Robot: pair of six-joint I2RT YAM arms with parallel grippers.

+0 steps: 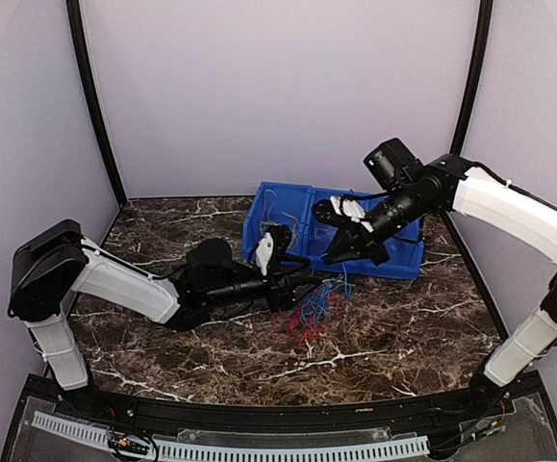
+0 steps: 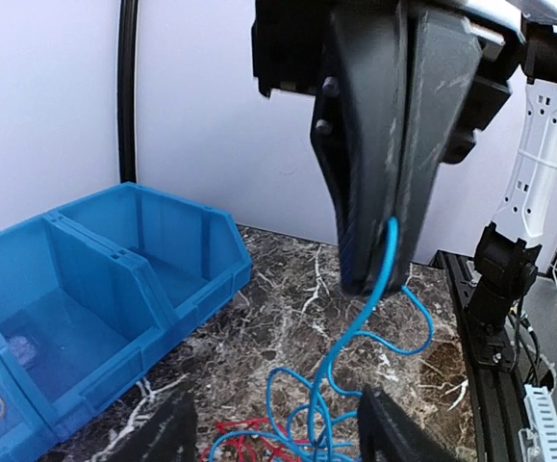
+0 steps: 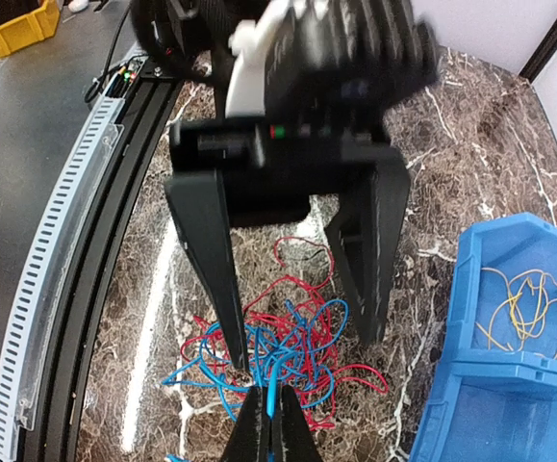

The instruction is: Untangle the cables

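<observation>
Cables [image 3: 278,351] sit knotted, red and blue, on the counter [image 1: 403,327]. Just above them the right fingers [image 2: 365,173] are pressed together on one blue wire [image 2: 386,265], holding its end clear of the heap. The left fingers [image 3: 369,260] stand spread, almost level above the knot, gripping nothing. One strand looks half pulled out; next, I'd say, the left must pin the heap while the right draws away.
</observation>
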